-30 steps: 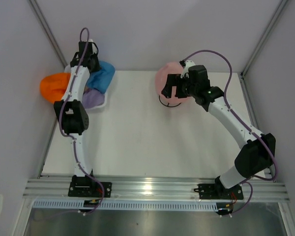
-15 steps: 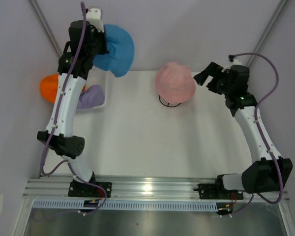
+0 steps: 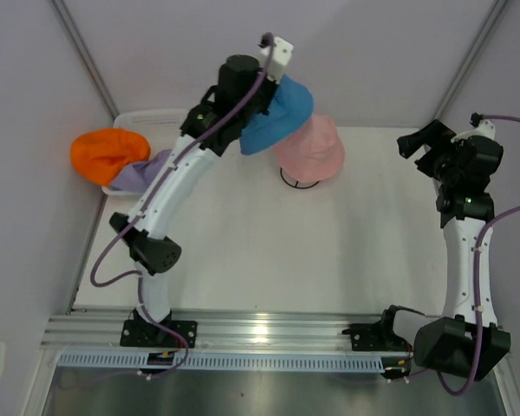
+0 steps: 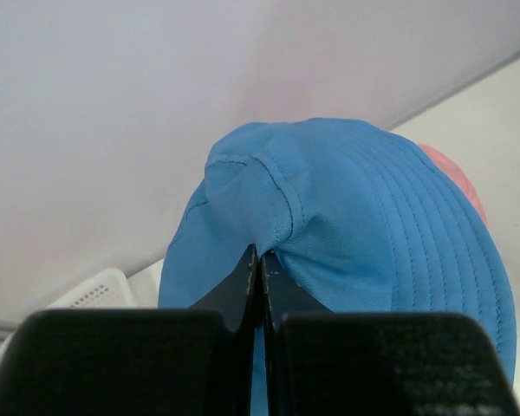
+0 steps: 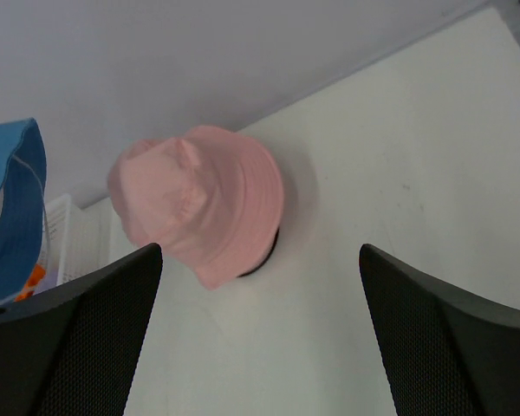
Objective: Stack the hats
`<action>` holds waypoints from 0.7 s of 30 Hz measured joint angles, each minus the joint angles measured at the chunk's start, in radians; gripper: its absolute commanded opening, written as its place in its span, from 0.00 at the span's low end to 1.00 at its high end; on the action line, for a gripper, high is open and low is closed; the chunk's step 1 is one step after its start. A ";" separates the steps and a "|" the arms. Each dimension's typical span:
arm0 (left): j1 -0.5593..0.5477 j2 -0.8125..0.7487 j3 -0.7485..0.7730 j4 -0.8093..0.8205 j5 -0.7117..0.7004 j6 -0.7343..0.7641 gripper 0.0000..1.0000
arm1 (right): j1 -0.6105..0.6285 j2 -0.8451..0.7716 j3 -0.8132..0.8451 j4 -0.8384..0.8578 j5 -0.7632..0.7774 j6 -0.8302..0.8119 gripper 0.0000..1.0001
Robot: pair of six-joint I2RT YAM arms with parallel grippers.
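the left pincer is pressed tight on a fold of the blue hat. the hat hangs from it in the air, and from above its edge covers a bit of the pink hat. the pink hat sits on a black stand on the white surface. the right pincer is spread wide, holds nothing and is well apart from the pink hat, off to its right. the orange hat and the lavender hat lie by the white basket at the left.
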 measured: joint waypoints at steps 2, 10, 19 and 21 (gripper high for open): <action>-0.047 0.060 0.016 0.029 -0.053 0.050 0.01 | -0.018 0.000 -0.049 -0.002 -0.011 0.001 1.00; -0.125 0.257 0.058 0.167 -0.210 0.172 0.01 | -0.007 0.021 -0.145 0.049 -0.110 0.029 1.00; -0.137 0.291 0.082 0.338 -0.213 0.195 0.01 | 0.028 0.114 -0.151 0.183 -0.159 0.101 1.00; -0.143 0.301 0.082 0.357 -0.206 0.198 0.01 | 0.043 0.132 -0.161 0.236 -0.167 0.138 1.00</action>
